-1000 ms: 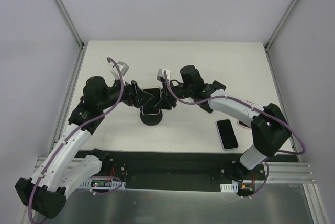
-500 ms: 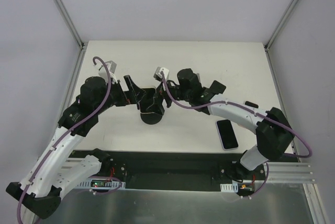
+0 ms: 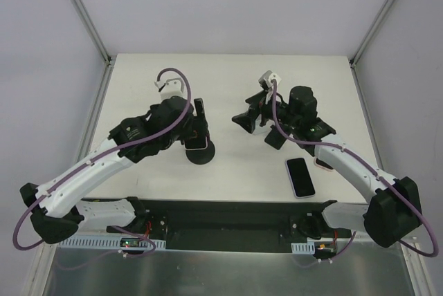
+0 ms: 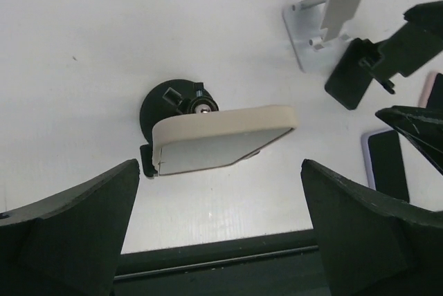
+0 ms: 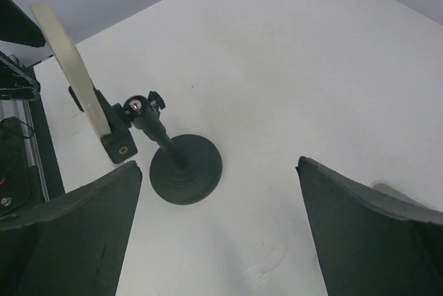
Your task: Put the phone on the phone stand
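The phone (image 4: 221,137) in its cream case sits in the clamp of the black phone stand (image 4: 163,106), which has a round base (image 3: 202,155). In the right wrist view the phone (image 5: 73,68) shows edge-on above the stand's base (image 5: 185,168). My left gripper (image 3: 199,124) hovers right above the phone, and its jaws (image 4: 221,241) are open and hold nothing. To the right of the stand, clear of it, my right gripper (image 3: 257,128) is also open and empty (image 5: 221,234).
A second phone (image 3: 300,176) with a dark screen lies flat on the table at the right, next to a pink object (image 3: 322,164). A small white stand (image 4: 325,23) is beside the right gripper. The table's dark front edge (image 4: 208,265) runs below the stand.
Both grippers have opened and let go at the stand. The right gripper has drawn back to the right. The left gripper has turned above the phone.
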Controlling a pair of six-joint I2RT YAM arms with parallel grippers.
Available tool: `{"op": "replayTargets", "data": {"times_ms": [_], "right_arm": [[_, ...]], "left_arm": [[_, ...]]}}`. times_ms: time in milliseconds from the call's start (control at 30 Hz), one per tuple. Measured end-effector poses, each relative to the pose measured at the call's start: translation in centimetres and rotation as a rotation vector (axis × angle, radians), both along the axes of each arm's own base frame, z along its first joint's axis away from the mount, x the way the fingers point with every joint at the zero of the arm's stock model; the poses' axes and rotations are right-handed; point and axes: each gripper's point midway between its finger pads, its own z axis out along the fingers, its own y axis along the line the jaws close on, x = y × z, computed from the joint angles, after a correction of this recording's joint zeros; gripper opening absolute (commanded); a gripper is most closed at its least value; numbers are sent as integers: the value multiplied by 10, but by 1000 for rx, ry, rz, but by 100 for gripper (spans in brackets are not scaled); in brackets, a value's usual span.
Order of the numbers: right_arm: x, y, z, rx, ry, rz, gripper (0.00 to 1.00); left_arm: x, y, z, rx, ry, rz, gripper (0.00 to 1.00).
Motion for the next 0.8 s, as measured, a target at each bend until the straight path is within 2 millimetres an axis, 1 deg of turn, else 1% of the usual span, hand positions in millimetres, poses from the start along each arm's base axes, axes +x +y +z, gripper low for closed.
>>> {"op": "replayTargets", "data": {"times_ms": [100, 167, 333, 567, 733, 767, 800], "right_arm": [[4, -10, -15, -4, 41, -24, 97], [4, -12, -19, -2, 57, -29, 97], [4, -10, -13, 25, 46, -18, 97], [5, -10, -10, 37, 38, -20, 97], [7, -11, -9, 37, 35, -31, 97], [7, -11, -9, 38, 34, -34, 97], [8, -11, -9, 38, 35, -37, 97]], "left_arm": [[8, -5, -8, 61, 10, 37, 99], [11, -6, -11, 89, 8, 52, 99], [16, -3, -11, 116, -4, 87, 99], [24, -14, -20, 142, 21, 101, 99], [29, -14, -25, 167, 21, 121, 99], [30, -14, -25, 167, 20, 125, 93], [30, -13, -25, 166, 19, 130, 91]]}}
